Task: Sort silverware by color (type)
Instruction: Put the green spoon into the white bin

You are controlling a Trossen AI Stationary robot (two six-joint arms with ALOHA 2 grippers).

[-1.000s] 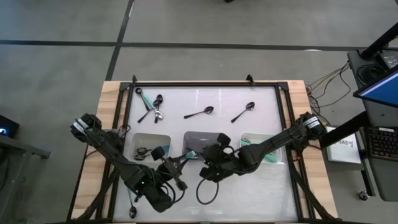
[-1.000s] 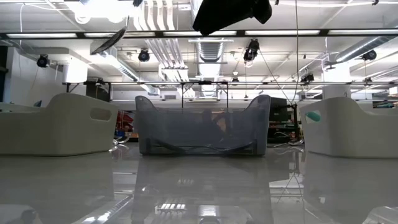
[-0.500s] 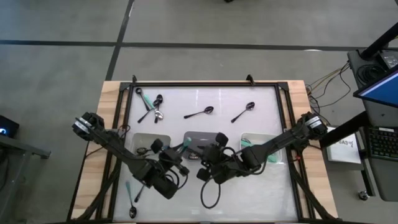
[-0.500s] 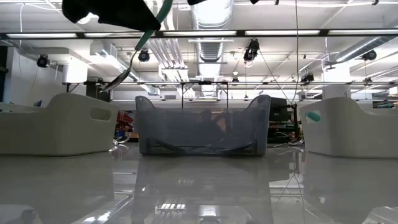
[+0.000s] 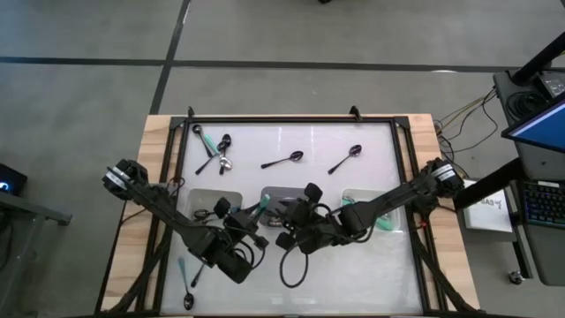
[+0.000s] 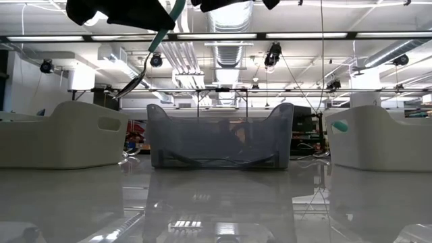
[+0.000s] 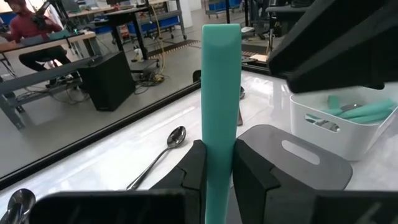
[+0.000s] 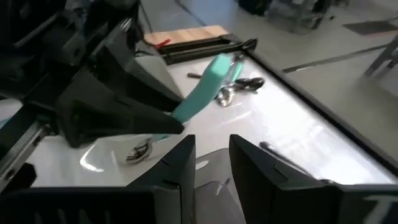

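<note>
My left gripper (image 5: 247, 217) is shut on a mint-green-handled spoon (image 5: 261, 208), up in the air over the gap between the left white tray (image 5: 231, 196) and the grey middle tray (image 5: 275, 193). In the low view the green handle (image 6: 164, 30) slants down into a thin stem and bowl (image 6: 128, 86). My right gripper (image 5: 290, 215) is open and empty over the middle tray, facing the held spoon (image 8: 199, 96). Loose spoons lie at the table's far side: a green one (image 5: 201, 134), a dark and silver pair (image 5: 218, 155), and two black ones (image 5: 284, 161) (image 5: 346, 159). My left gripper pinches the spoon's flat green handle (image 7: 221, 134) between its two fingers (image 7: 193, 168). The handle runs along the fingers, and its squared free end (image 7: 221, 37) sticks out past the tips. The spoon is lifted clear of table and trays, tilted, with its bowl end lowest.
The right white tray (image 5: 351, 196) holds green spoons (image 7: 360, 113). The left tray holds dark and silver spoons (image 5: 201, 215). Another green-handled spoon (image 5: 194, 265) lies near the table's near left corner. A raised black frame (image 5: 291, 120) edges the table. A person (image 7: 25, 25) sits at a desk beyond the table.
My left gripper has carried the spoon a little toward the table's far edge. In the low view the spoon now hangs lower, with its green handle showing. My right gripper has shifted slightly toward the table's left, still open.
</note>
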